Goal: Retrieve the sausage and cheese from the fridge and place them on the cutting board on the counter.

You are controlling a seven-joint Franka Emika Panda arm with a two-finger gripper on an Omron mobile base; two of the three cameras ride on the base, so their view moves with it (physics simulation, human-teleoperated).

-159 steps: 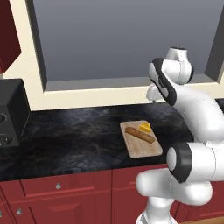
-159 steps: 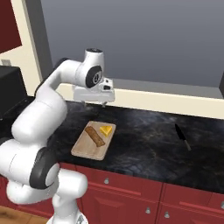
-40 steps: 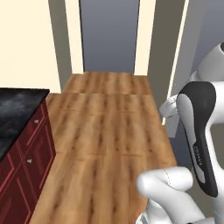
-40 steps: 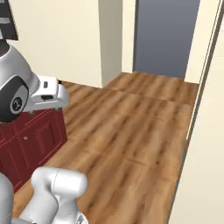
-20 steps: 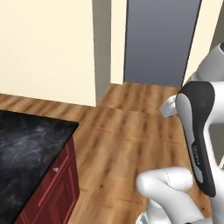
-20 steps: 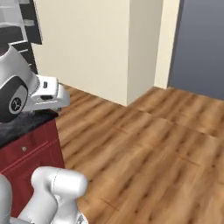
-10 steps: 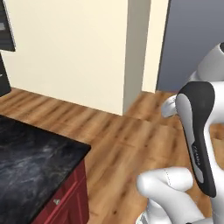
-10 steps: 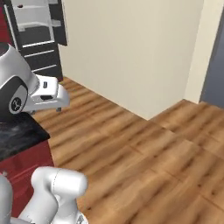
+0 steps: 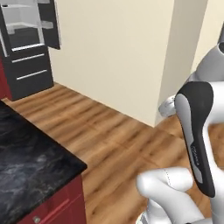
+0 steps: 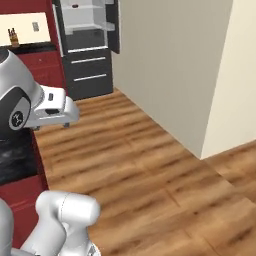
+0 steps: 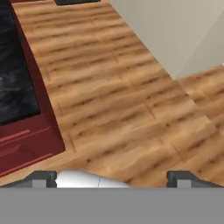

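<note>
The fridge [image 9: 29, 49] stands at the far end of the floor, dark grey, its upper door swung aside so pale shelves show above two drawers with white bar handles; it appears again as the fridge [image 10: 86, 46]. A corner of the black marbled counter [image 9: 27, 162] lies near the base, and the same counter [image 11: 12, 73] shows at the left of the hand view. My gripper [image 10: 50, 127] hangs over the floor beside that counter, open, and in the hand view the gripper [image 11: 111, 178] has nothing between its widely spread tips. The sausage, cheese and cutting board are out of view.
Wooden floor [image 10: 150, 175] stretches from the base to the fridge. A cream wall with a jutting corner [image 10: 202, 90] borders it on the right. Dark red cabinets [image 9: 57, 205] sit under the counter, and more red cabinets [image 10: 44, 65] stand left of the fridge.
The whole picture has shifted: the base has turned, bringing the fridge into view at the far left and sliding the wall corner to the right. The arm's pose looks unchanged.
</note>
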